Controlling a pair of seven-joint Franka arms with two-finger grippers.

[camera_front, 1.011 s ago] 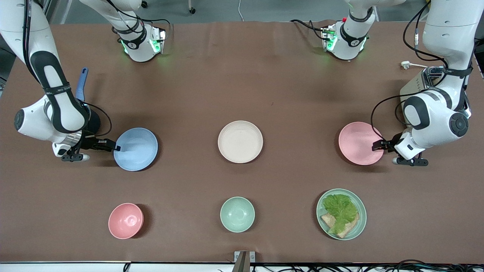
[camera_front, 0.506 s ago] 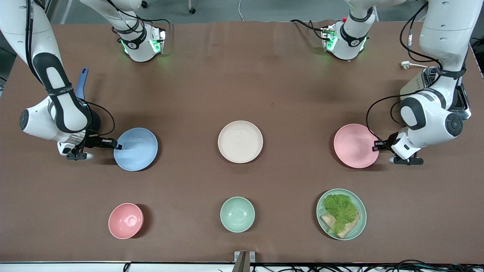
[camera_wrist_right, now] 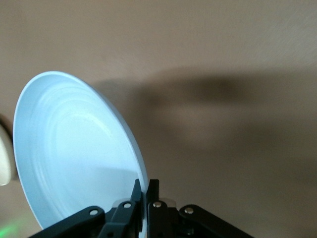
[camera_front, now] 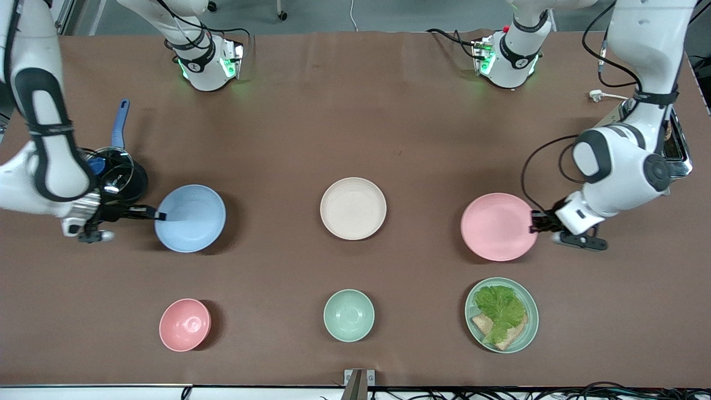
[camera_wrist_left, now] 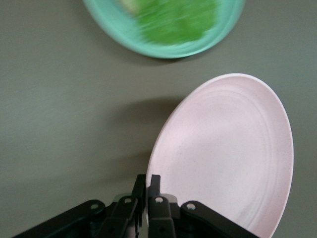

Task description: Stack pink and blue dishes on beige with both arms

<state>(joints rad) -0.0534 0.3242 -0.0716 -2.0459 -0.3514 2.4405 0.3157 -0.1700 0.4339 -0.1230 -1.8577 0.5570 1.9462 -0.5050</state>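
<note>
Both plates lifted off the bench now, pink plate (camera_front: 494,226) pinched in left claw (camera_front: 536,221), blue plate (camera_front: 190,218) pinched in right claw (camera_front: 158,215), ready for beige plate (camera_front: 353,208).

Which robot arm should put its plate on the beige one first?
Probably the left. Its gripper pinches the pink plate, which looks closer to the beige plate than the blue plate in the right gripper.

place: robot lab bench | evidence: two bolted arm bases (camera_front: 208,64) with green status lights | brown cloth-covered table (camera_front: 355,133) | loose cables (camera_front: 555,389) along near edge | staged tableware, toaster (camera_front: 675,147), lidded pot (camera_front: 119,175)
</note>
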